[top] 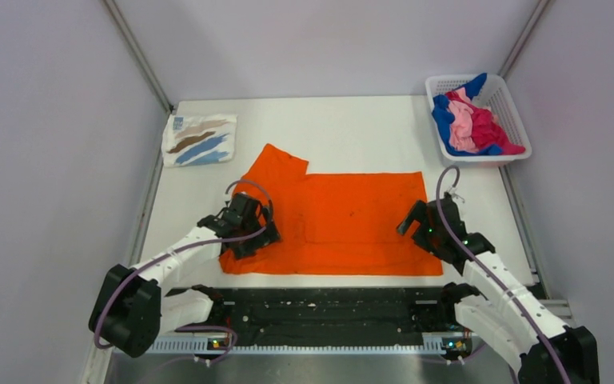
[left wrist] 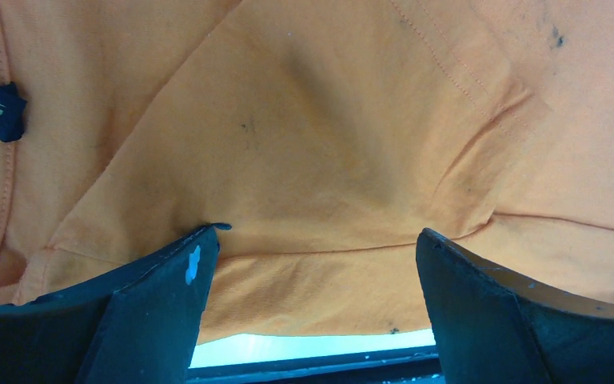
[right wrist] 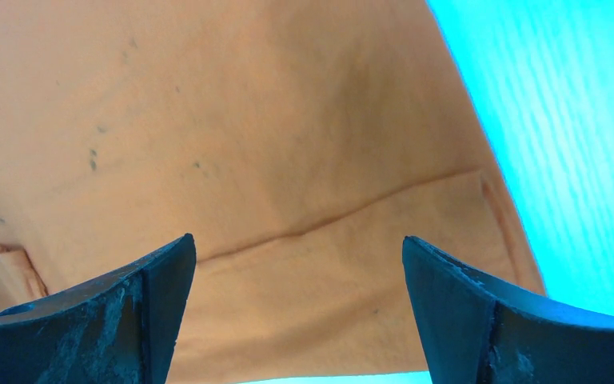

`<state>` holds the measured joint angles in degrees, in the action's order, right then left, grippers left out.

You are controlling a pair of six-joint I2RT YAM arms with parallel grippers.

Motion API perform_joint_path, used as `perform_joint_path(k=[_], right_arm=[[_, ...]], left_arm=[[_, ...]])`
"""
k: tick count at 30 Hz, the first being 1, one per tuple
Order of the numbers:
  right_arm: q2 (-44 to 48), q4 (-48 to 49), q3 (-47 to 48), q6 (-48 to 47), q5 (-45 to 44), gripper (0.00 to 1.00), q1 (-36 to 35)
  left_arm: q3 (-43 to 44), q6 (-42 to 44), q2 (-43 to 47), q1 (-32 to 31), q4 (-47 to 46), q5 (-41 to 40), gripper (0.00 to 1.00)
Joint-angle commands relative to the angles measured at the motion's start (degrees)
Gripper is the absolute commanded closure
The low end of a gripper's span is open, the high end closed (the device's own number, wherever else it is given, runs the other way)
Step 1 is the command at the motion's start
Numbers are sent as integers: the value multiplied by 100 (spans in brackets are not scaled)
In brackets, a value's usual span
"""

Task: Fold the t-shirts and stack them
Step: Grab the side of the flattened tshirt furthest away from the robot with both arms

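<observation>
A bright orange t-shirt (top: pixel 344 216) lies on the white table with its near side folded over, one sleeve pointing to the far left. My left gripper (top: pixel 249 228) hovers open over its near-left part; orange cloth (left wrist: pixel 312 160) fills the left wrist view, with nothing between the fingers (left wrist: pixel 160 312). Over the shirt's right edge my right gripper (top: pixel 417 222) also stands open, orange cloth (right wrist: pixel 272 160) under its empty fingers (right wrist: pixel 480 320). A folded white t-shirt with brown and blue streaks (top: pixel 200 140) lies at the far left. Blue, pink and magenta t-shirts (top: pixel 470 124) are heaped in the basket.
A white lattice basket (top: pixel 514 120) stands at the far right corner. A black rail (top: pixel 320 308) runs along the table's near edge between the arm bases. Grey walls close in the table on three sides.
</observation>
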<state>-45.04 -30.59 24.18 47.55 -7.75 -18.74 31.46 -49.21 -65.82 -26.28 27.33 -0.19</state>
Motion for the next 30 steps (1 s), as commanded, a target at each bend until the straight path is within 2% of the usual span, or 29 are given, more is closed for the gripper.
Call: perform_joint_path(k=[1, 6, 12, 15, 20, 23, 27, 30], right_arm=[[-38, 244, 469, -325, -495, 1, -48], [-324, 852, 745, -612, -707, 1, -46], [-935, 1602, 1195, -860, -1226, 1, -50], [-1334, 1785, 1414, -898, -1399, 1, -43], [-1825, 1985, 1666, -1129, -1455, 1, -37], [-1987, 2021, 1703, -1348, -1383, 1, -42], [-2106, 2047, 1678, -1508, -1480, 1, -31], [-2169, 2055, 1674, -1593, -1547, 1, -16]], left_arm=[[229, 282, 89, 14, 511, -340, 1], [1044, 782, 130, 12, 481, -188, 1], [2338, 939, -520, 62, 326, -1025, 1], [3326, 1097, -1433, 192, 295, -1187, 1], [5061, 1512, -3128, 717, 308, -952, 2], [6373, 1763, -4311, 985, 717, -880, 6], [8212, 2298, -5663, 1190, 1322, -1167, 9], [9205, 2636, -6485, 1303, 1663, -1179, 15]])
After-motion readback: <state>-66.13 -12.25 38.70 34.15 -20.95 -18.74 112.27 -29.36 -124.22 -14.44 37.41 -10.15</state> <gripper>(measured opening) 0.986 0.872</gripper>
